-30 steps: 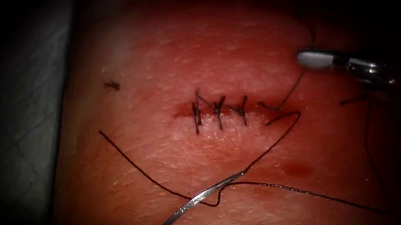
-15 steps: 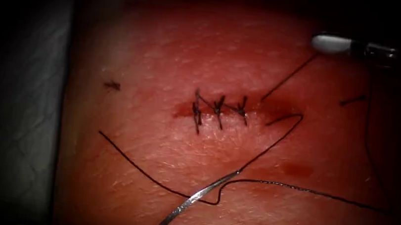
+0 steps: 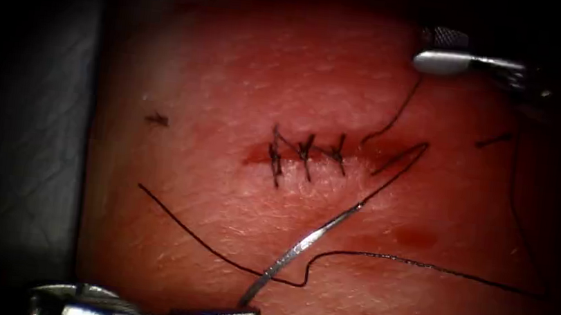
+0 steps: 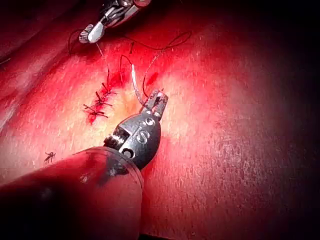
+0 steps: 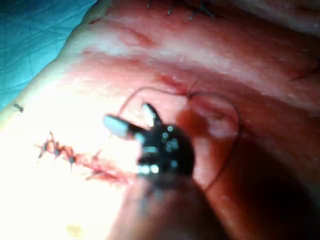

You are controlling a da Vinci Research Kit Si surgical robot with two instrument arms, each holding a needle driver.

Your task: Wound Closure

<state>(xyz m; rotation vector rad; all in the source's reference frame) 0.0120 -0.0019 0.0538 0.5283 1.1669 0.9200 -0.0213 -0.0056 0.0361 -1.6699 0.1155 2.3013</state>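
Endoscope view, left hand [image 3: 246, 314] gripping needle [image 3: 306, 240] end, partly cut off

endoscope: looked down from above and in front at the cut [image 3: 322, 156], moderately near | left wrist: looked along its shaft, very close | right wrist: looked along its shaft, very close | shared: stitches [image 3: 305, 154] [image 4: 100, 102] [image 5: 57, 150] on the tissue [image 3: 233, 76]

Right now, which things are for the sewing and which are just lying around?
For the job: left gripper, shut on the needle near one end, out of the tissue; right gripper, open, empty; thread; cut.
Lying about: cut thread bit left of the cut; red fluid.
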